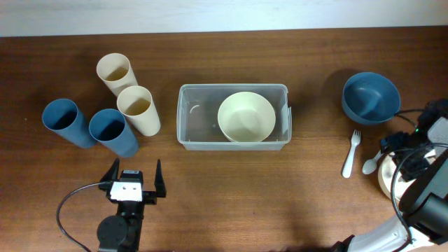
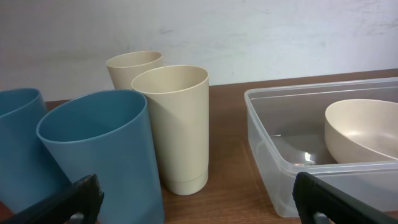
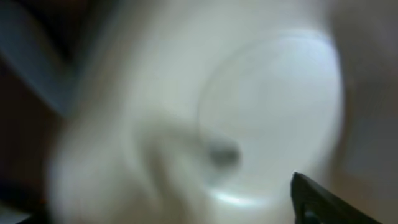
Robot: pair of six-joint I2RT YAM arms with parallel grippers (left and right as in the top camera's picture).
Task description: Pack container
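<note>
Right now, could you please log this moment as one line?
container: cream bowl inside | left claw: open, empty | right claw: state unclear

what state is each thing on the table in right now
container, uncovered, holding one cream bowl
cream bowl, upright, empty
blue bowl, upright, empty, on the table
cream cups, upright, empty
blue cups, upright, empty
fork, lying flat
spoon, lying flat
left pincer, open, empty
right pincer, cannot tell

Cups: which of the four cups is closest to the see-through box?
The cream cup nearer the robot. It stands closest to the container's left wall; the other cream cup is farther back, and the blue cups are farther left.
</note>
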